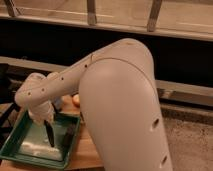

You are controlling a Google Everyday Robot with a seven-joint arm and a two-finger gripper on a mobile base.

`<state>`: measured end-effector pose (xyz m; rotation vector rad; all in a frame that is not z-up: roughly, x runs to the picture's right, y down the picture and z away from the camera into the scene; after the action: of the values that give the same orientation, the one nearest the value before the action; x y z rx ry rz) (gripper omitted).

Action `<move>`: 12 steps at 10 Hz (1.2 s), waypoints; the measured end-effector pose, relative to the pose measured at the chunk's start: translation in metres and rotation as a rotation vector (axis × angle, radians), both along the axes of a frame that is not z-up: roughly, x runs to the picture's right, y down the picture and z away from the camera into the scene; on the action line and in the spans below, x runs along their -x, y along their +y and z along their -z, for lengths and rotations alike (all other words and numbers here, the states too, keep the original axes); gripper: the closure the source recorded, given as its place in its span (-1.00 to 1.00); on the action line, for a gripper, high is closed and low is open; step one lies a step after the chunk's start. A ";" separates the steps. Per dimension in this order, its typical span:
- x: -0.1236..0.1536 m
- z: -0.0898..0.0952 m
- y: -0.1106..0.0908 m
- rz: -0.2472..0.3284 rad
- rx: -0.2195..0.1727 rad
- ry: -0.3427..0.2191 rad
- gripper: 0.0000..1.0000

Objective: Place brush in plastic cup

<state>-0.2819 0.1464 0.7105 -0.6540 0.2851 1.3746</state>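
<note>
Jaws: I cannot tell whether they are open or closed; the gripper (pixel 46 122) hangs low over the shallow green plastic tray (pixel 15 142) at the left
Brush: the dark, thin, long-handled brush (pixel 50 135) seems to slant down from the gripper, its tip near the tray floor
Cup: the white plastic cup is not plainly seen; a pale white shape (pixel 39 148) in the tray's near part may be it
Risk: a loose hold could drop the brush in the tray; a slanted brush could catch the rim and tip a light cup
Hidden: the bulky white arm (pixel 120 110) covers most of the wooden table (pixel 87 150); a dark-brown block (pixel 70 134) and an orange round thing (pixel 76 100) show only partly
</note>
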 end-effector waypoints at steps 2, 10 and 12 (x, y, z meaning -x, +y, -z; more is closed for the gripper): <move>-0.007 -0.012 -0.012 -0.009 -0.015 -0.004 1.00; -0.046 -0.061 -0.117 -0.051 -0.170 -0.004 1.00; -0.050 -0.056 -0.128 -0.054 -0.196 0.009 1.00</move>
<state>-0.2318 0.0186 0.7668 -0.4957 0.1383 1.4367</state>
